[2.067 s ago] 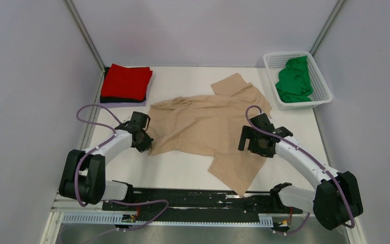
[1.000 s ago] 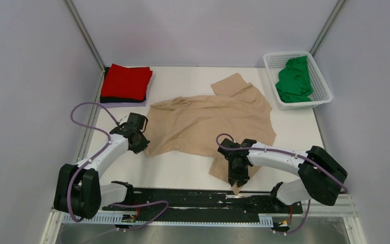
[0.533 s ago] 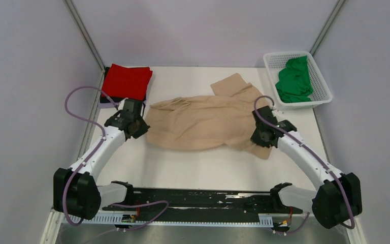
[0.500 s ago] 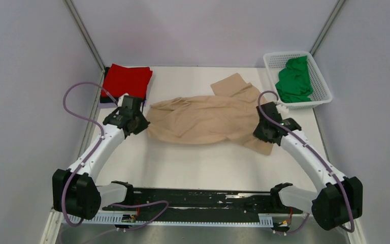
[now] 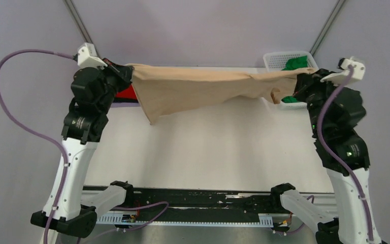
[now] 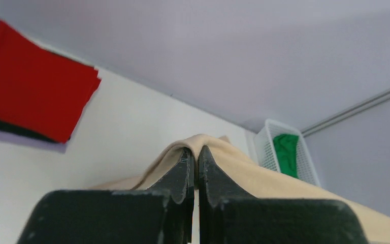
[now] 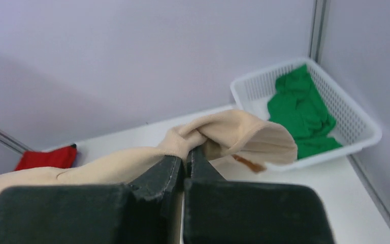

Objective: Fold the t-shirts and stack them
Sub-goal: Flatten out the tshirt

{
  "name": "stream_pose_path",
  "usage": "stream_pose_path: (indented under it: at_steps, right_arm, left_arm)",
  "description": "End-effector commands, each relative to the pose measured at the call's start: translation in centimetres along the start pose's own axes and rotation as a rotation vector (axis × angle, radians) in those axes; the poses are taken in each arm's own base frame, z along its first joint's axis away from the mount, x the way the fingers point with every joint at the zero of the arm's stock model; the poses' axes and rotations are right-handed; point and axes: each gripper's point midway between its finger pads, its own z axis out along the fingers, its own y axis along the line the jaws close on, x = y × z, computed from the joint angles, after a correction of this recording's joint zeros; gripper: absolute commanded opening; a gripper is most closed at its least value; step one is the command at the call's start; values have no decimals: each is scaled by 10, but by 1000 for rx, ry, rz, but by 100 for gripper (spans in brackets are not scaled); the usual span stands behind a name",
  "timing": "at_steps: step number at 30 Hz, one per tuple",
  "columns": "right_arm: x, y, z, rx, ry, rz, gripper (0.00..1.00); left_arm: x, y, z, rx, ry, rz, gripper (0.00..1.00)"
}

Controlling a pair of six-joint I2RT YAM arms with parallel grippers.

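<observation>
Left hand (image 5: 124,75) and right hand (image 5: 301,81) pinch beige t-shirt (image 5: 193,87) aloft.

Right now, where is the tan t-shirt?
In the top view the tan t-shirt hangs stretched above the table's far side, held by the left gripper near the red stack and the right gripper by the white basket.
</observation>
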Motion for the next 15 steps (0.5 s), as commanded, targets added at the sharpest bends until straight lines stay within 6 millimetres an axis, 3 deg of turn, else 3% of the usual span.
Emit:
stream_pose_path:
  at_steps: [1, 4, 8, 10, 13, 15]
  right_arm:
    - [-112, 16, -56, -129, -311, -71, 0]
    - [-147, 25, -88, -207, -401, -94, 0]
    - [-176, 36, -128, -316, -474, -134, 0]
    - [-188, 37, -147, -347, -513, -147, 0]
    - [-204, 36, -169, -364, -572, -167, 0]
    - [-209, 35, -173, -361, -589, -179, 0]
  left_arm:
    - [-91, -55, -65, 188, -253, 37, 0]
    - [-120, -74, -100, 263, -332, 44, 0]
    - [-157, -93, -161, 353, -454, 68, 0]
    - [-166, -96, -180, 377, -489, 79, 0]
    - [-172, -100, -195, 399, -513, 92, 0]
    - [-173, -101, -198, 404, -514, 97, 0]
